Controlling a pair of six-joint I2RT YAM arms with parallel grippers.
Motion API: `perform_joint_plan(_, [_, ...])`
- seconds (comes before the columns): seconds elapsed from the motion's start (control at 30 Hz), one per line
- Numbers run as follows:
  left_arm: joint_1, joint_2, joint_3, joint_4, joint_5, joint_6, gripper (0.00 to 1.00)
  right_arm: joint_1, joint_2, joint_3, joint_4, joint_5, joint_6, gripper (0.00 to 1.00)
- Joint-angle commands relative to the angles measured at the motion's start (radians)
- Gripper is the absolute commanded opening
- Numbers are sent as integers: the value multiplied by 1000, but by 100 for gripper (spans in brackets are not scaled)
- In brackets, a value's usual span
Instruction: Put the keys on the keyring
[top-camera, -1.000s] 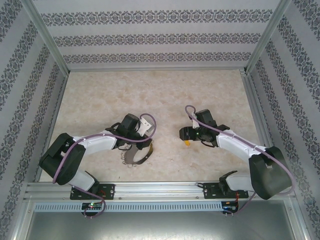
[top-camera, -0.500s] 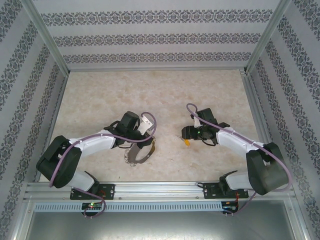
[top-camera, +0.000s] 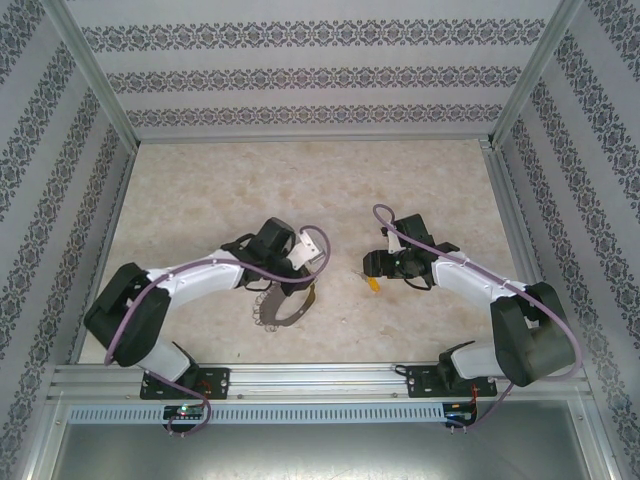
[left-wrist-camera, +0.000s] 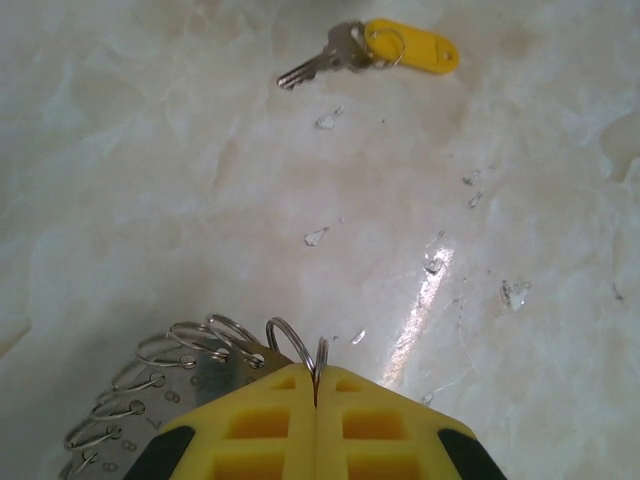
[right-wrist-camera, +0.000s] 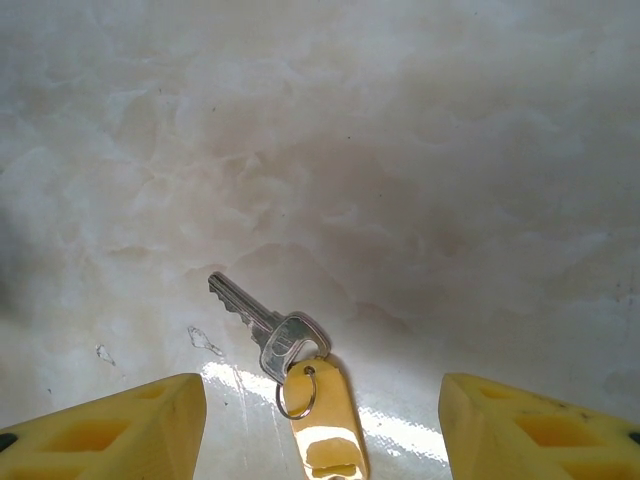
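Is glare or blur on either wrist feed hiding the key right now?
Right wrist: a glare band crosses the table near the key, which is sharp. Left wrist: a glare streak lies right of the ring, clear of the key, which is in focus. Top: even light, key tiny.

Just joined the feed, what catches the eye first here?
The right gripper hangs open over the yellow-tagged key, which lies flat on the marble table. The left gripper is shut on the keyring, its rim fringed with small silvery loops.
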Motion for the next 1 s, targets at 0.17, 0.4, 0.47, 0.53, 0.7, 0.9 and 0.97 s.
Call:
perform_joint_plan(0.17, [-34, 140, 185, -348, -108, 82, 0, -11, -16, 13, -15, -10, -1, 64])
perform_joint_plan(0.4, [-76, 215, 266, -446, -210, 114, 0, -12, -24, 8, -17, -7, -2, 64])
perform_joint_plan(0.47, [-84, 229, 274, -457, -227, 115, 0, -13, -24, 7, -15, -6, -2, 64])
perform_joint_plan(0.53, [-88, 232, 274, -451, -244, 114, 0, -12, -25, 7, -16, -5, -2, 64])
perform_joint_plan(0.7, [-90, 223, 264, -420, -268, 94, 13, -14, -28, 7, -18, -4, -3, 65])
perform_joint_plan(0.9, [-66, 98, 179, -252, -259, 27, 31, -14, -37, 5, -21, -5, -3, 65])
perform_joint_plan(0.97, [-37, 17, 119, -155, -223, -21, 34, -14, -43, 4, -21, -5, -2, 65])
